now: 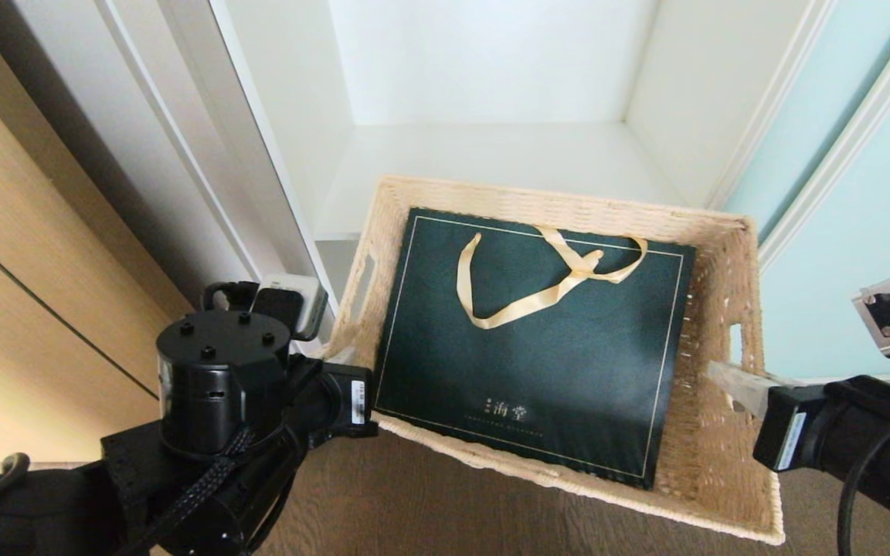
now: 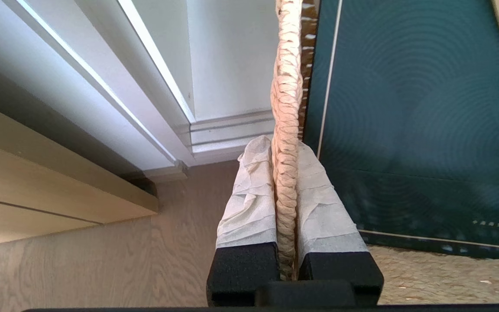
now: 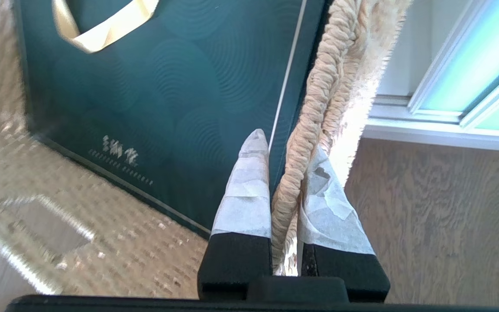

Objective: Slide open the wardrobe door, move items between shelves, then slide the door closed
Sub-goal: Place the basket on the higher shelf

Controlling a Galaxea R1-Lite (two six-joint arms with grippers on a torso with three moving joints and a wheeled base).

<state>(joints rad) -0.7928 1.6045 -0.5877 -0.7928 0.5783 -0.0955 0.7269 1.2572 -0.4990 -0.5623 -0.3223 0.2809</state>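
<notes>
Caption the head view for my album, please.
Both grippers clamp a rectangular tan wicker basket holding a flat dark green gift bag.

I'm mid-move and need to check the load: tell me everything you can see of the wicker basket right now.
The wicker basket is rectangular, woven of pale tan fibre with a braided rim and cut-out handles in its short sides. It hangs tilted above the wood floor before the open wardrobe, its far end over the white shelf. The left gripper and right gripper each pinch a side rim. A flat dark green gift bag with a gold ribbon handle lies inside.
</notes>
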